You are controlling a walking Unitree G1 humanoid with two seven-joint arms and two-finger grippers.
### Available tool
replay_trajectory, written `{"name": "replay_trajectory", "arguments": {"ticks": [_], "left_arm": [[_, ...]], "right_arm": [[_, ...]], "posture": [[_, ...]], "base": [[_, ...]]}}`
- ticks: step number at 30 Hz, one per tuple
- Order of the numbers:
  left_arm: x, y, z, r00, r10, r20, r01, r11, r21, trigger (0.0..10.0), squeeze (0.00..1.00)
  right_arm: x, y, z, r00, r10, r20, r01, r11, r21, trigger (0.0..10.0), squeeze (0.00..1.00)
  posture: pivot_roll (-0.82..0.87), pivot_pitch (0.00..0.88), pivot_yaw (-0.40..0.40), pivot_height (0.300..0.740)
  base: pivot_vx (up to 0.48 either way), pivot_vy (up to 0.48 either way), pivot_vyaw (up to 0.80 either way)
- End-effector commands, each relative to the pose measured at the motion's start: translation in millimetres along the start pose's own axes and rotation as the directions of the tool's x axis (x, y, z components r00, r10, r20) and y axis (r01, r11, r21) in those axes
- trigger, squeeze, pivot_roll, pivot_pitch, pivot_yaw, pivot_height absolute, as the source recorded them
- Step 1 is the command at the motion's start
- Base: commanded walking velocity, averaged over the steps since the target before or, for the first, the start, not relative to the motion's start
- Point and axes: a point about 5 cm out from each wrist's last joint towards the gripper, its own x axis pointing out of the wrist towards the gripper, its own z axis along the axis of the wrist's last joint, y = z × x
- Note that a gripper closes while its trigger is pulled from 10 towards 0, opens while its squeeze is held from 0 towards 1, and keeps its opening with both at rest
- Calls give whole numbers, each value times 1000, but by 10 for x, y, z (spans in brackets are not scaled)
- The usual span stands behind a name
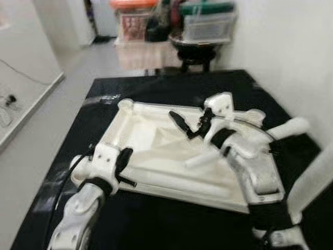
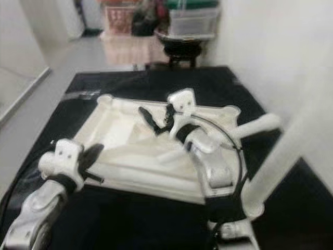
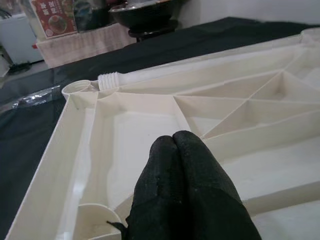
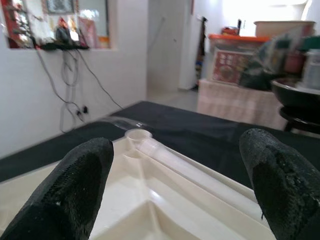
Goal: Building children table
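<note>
I have the white plastic tabletop (image 1: pixel 156 151) lying upside down on the black mat (image 1: pixel 156 88), ribbed underside up, with round sockets at its corners. As far as I can judge, the build is at an early stage: only one leg stands upright, at the near-right corner. One leg (image 3: pixel 150 76) lies along the far edge of the tabletop, its threaded end beside a corner socket (image 3: pixel 77 89) but not screwed in. A long leg lies across the tabletop under my right arm, its end jutting past the right edge, and the upright leg is cut off by the frame. So fitting the other legs and turning the table over are left to do.

My left gripper (image 1: pixel 124 160) sits at the near-left corner of the tabletop; in its wrist view the two black fingertips (image 3: pixel 185 165) are pressed together with nothing between them, so its jaws are closed and empty. My right gripper (image 1: pixel 190 124) hovers over the middle of the tabletop toward the far edge; its jaws stand wide apart and hold nothing.

Both head views are blurred. The clutter (image 1: pixel 203 21) beyond the mat is too soft to name.
</note>
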Motion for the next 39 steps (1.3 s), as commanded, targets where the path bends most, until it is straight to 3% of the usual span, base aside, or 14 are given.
{"name": "replay_trajectory", "arguments": {"ticks": [1,5,7,11,12,15,19,22,23,26,29,31,38,39], "left_arm": [[-4,-39,-4,1000,-25,-5,25,999,24,10000,0],[0,-92,16,997,-74,-8,75,994,74,10000,0],[-15,-180,81,983,-181,2,180,979,95,10000,0],[-14,-216,163,971,-237,30,234,968,89,10000,0],[-4,-239,251,956,-288,59,283,955,87,10000,1000],[15,-266,376,929,-355,99,349,934,79,10000,1000],[157,-314,587,864,-493,100,473,864,171,10000,1000],[273,-329,646,848,-521,96,496,845,201,10000,1000],[273,-329,646,848,-521,96,496,845,201,10000,1000],[555,-360,565,850,-525,36,512,841,173,10000,1000],[634,-379,525,849,-528,11,521,840,151,10000,1000],[805,-460,435,830,-554,-60,557,823,109,10000,1000],[926,-543,402,786,-605,-130,616,784,79,10000,1000],[943,-588,387,757,-636,-151,650,757,66,10000,1000]], "right_arm": [[0,-29,-2,1000,-19,-18,19,1000,-1,10000,0],[-18,36,38,1000,19,-5,-19,1000,10,10000,0],[-55,78,-33,999,28,-20,-27,999,42,10000,0],[-91,93,-87,999,24,-33,-22,998,65,10000,0],[-127,96,-128,999,9,-42,-5,997,76,10000,0],[-179,79,-173,998,-31,-52,36,994,100,10000,0],[-279,30,-164,994,-104,-36,107,987,116,10000,0],[-304,40,-150,992,-120,-29,122,987,107,10000,0],[-304,40,-150,992,-120,-29,122,987,107,10000,0],[-301,51,-122,992,-126,-20,128,987,95,10000,0],[-296,48,-110,991,-129,-17,130,987,93,10000,0],[-289,33,-70,991,-136,-11,137,987,89,10000,0],[-300,30,-35,989,-145,-8,146,985,89,10000,0],[-299,36,-26,989,-146,-6,146,985,90,10000,0]], "posture": [[1,33,39,740],[-1,37,33,740],[-2,38,31,740],[-3,39,28,740],[-10,40,26,740],[-10,40,26,740],[-31,35,34,740],[-39,33,39,740],[-39,33,39,740],[-55,29,52,740],[-55,29,52,740],[-67,36,56,740],[-70,44,57,740],[-70,49,58,740]], "base": [[0,0,0],[0,0,0],[0,0,0],[0,0,0],[0,0,0],[0,0,0],[0,0,0],[0,0,0],[0,0,0],[0,0,0],[0,0,0],[0,0,0],[0,0,0],[0,0,0]]}}
